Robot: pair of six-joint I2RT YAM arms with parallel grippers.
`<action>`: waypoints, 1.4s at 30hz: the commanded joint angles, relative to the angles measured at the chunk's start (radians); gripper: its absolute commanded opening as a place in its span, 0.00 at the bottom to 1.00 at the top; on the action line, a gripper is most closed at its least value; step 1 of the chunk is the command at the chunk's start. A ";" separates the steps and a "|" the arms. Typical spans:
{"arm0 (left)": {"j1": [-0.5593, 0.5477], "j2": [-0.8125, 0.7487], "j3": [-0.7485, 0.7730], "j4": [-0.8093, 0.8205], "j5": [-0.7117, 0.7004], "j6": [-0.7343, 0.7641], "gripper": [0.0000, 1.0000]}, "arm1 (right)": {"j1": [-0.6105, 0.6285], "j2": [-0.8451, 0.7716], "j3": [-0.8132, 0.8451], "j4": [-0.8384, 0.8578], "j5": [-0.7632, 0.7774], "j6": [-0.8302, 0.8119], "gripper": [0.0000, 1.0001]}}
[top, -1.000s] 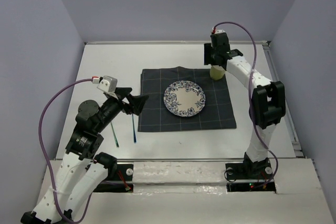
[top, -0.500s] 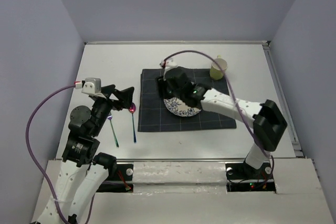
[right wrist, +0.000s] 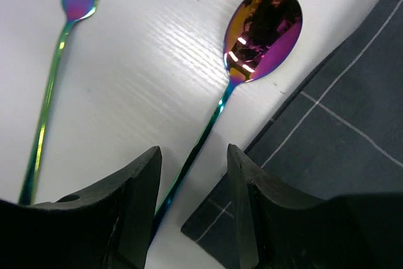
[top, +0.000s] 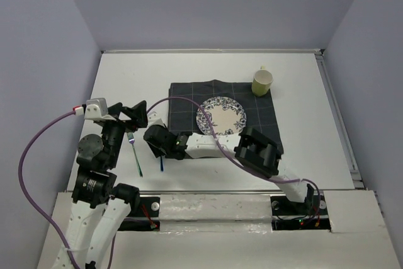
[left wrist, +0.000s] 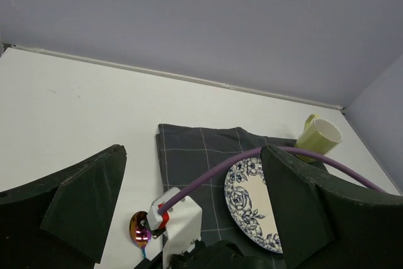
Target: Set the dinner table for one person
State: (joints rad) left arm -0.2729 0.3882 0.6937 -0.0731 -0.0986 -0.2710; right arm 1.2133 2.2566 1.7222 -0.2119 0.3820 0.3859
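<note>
Dinner table (top: 126, 74): a white top that carries the whole setting. The cutlery lies on its left-centre part, closest to the arm bases.
Spoon (right wrist: 264, 33): lies flat on the bare table just beside the left edge of the cloth, not on it. Its long axis runs near to far, with the handle toward the arms and the bowl at the far end.
Right gripper (right wrist: 192, 155): reaches across from the right side and sits low over the spoon handle. Its fingers are spread and hold nothing. The handle runs up through the gap, closer to the left finger. I cannot tell whether the tips touch the table.
Fork (top: 135, 155): lies left of the spoon and roughly parallel to it, tines at the far end, with a strip of bare table between them.
Left gripper (top: 137, 114): hovers above the table just beyond the fork's tines, fingers spread wide and empty.
Nearer arm: the right, since it already straddles the handle, so closing would squeeze across the handle's narrow width.
Placemat (top: 189, 102): its near-left corner lies just beside the right finger, so closing may catch the cloth.
Plate (top: 220, 118): sits in the middle of the placemat.
Mug (top: 262, 82): stands at the placemat's far right corner.
Open room: bare cloth shows on both sides of the plate, and there is wide white table to the left and beyond.
</note>
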 commanded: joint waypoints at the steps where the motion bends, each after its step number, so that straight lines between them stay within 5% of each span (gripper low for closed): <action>1: -0.003 -0.012 0.003 0.038 -0.012 0.001 0.99 | -0.012 0.037 0.086 -0.041 0.109 0.004 0.51; 6: -0.012 -0.015 0.001 0.041 0.004 0.001 0.99 | -0.012 0.116 0.151 -0.070 0.080 0.010 0.48; 10: -0.018 -0.022 0.000 0.041 0.010 0.001 0.99 | -0.003 0.152 0.169 -0.083 0.083 0.034 0.30; 11: -0.022 -0.022 0.000 0.041 0.011 0.001 0.99 | -0.003 0.156 0.171 -0.086 0.092 0.041 0.16; 15: -0.029 -0.025 0.000 0.041 0.011 0.000 0.99 | 0.006 0.170 0.174 -0.099 0.127 0.070 0.00; 20: -0.029 -0.029 0.001 0.042 0.008 0.000 0.99 | 0.006 0.156 0.192 -0.098 0.147 0.134 0.00; 26: -0.029 -0.037 0.001 0.039 0.002 0.003 0.99 | -0.017 -0.040 0.163 0.044 0.115 0.168 0.00; 33: -0.032 -0.037 -0.002 0.042 0.010 0.003 0.99 | -0.064 -0.428 -0.214 0.310 0.106 0.194 0.00; 42: -0.040 -0.020 -0.011 0.056 0.036 -0.002 0.99 | -0.358 -0.730 -0.659 0.310 0.153 0.096 0.00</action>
State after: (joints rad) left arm -0.3069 0.3622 0.6937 -0.0723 -0.0795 -0.2714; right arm 0.9653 1.5581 1.2034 0.0940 0.4984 0.5358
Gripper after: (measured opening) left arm 0.990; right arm 0.020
